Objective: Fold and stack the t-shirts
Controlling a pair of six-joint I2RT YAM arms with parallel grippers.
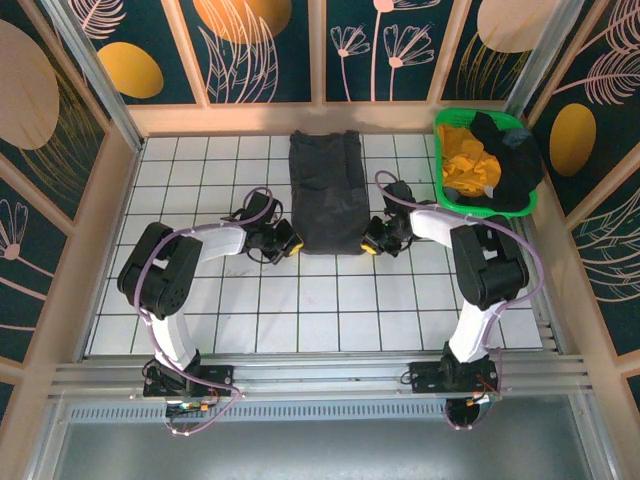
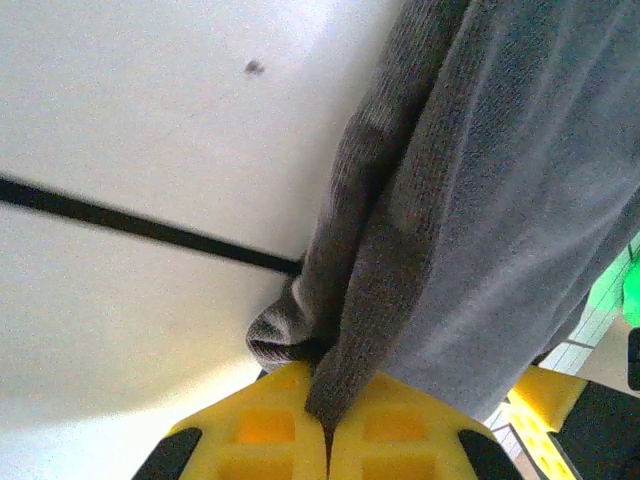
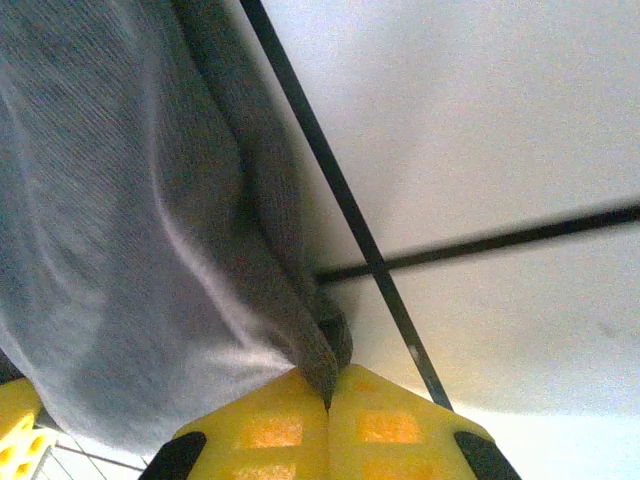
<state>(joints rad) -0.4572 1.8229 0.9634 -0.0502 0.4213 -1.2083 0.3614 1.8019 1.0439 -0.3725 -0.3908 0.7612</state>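
I judge I am at the lengthwise fold of one shirt, with both near corners gripped. My left tool is pressed together on the near left corner of the charcoal-black cloth t-shirt; in the left wrist view its yellow tips meet with a bunched wedge of the knit caught between them. The shirt lies on the white tiled desk, centred and towards the far wall. It is a long narrow rectangle with its sides turned in, a little creased, its near edge at the tools. My right tool pinches the near right corner the same way. Next, I think, both corners must rise together and travel evenly to the far edge, or the fold will skew. At far right the green plastic mesh basket holds a mustard-yellow cloth tee and a black cloth tee.
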